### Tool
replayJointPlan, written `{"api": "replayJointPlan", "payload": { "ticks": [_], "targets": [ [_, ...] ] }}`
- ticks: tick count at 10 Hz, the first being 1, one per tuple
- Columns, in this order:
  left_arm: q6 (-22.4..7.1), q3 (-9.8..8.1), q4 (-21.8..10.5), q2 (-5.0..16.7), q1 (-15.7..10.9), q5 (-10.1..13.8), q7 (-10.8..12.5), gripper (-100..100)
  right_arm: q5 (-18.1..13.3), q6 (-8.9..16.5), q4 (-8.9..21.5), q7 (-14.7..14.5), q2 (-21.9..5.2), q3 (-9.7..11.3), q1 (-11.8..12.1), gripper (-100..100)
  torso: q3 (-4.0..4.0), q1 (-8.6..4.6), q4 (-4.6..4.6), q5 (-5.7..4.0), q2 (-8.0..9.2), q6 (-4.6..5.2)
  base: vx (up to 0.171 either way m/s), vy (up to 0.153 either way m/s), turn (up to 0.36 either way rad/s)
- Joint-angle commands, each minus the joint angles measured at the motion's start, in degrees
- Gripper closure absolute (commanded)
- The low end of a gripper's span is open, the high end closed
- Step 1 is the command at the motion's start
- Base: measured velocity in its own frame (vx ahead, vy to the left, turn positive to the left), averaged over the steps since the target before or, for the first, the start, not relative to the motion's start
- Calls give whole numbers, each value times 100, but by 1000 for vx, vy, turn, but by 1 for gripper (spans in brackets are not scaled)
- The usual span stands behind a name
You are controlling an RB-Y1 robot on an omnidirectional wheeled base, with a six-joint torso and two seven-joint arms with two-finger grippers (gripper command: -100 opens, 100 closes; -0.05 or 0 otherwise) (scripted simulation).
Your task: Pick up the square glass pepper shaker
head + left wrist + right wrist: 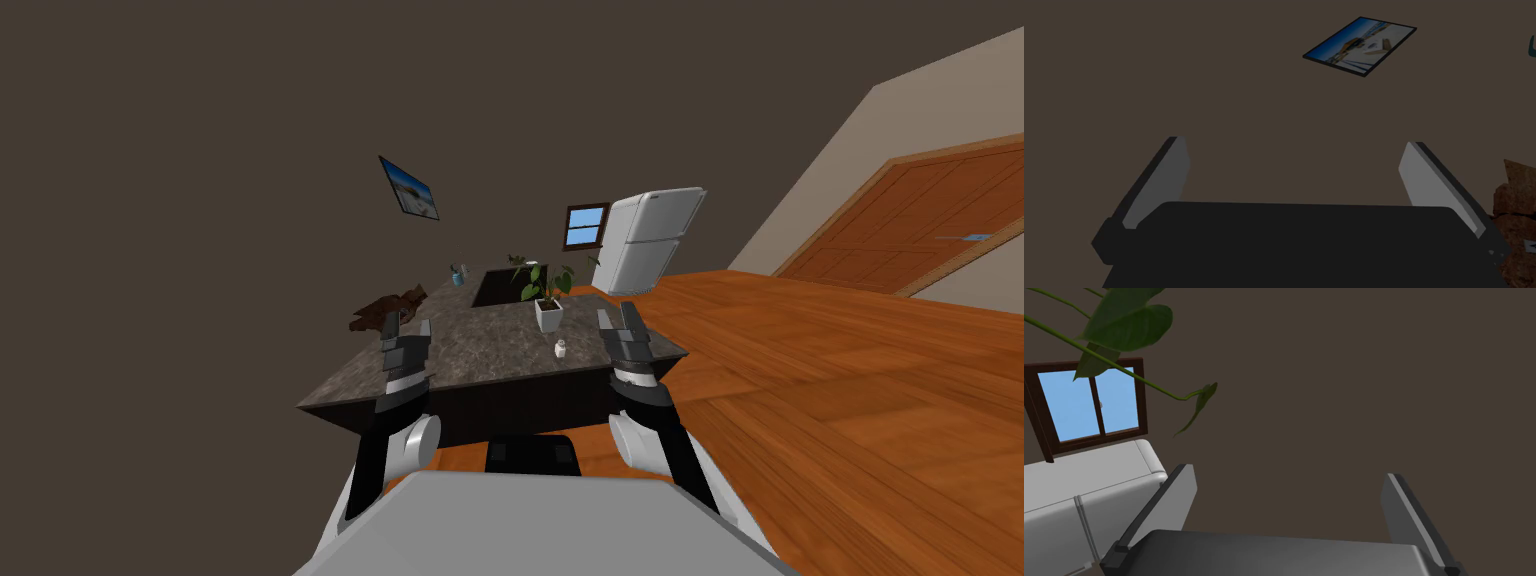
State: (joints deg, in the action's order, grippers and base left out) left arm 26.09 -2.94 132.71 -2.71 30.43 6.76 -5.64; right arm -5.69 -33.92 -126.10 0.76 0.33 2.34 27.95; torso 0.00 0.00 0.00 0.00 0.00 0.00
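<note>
A small white pepper shaker [561, 348] stands on the dark stone counter [480, 350], near its front edge and a little in front of a white plant pot. My right gripper [618, 322] is raised over the counter's right end, to the right of the shaker and apart from it; its fingers [1179, 498] stand open with nothing between them. My left gripper [408, 326] is held up over the counter's left side, well left of the shaker, and its fingers [1169, 175] are open and empty too.
A potted green plant [547, 296] stands just behind the shaker. A sink recess [505, 287], a blue mug [457, 274] and a brown heap [388, 306] lie farther back and left. A white fridge [650, 240] is behind the counter; wooden floor [820, 380] spreads to the right.
</note>
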Motion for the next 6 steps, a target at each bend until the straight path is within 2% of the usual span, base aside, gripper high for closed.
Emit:
{"api": "replayJointPlan", "payload": {
  "ticks": [1,6],
  "targets": [
    [0,0,0,0,0,0,0,0,-66,14,58,-42,-220,-35,52,-100,0,0,0,0,0,0,-18,15,5],
    [0,0,0,0,-1,0,0,0,-366,112,332,-227,-898,-180,267,-100,11,13,4,3,19,0,-44,38,10]
  ]
}}
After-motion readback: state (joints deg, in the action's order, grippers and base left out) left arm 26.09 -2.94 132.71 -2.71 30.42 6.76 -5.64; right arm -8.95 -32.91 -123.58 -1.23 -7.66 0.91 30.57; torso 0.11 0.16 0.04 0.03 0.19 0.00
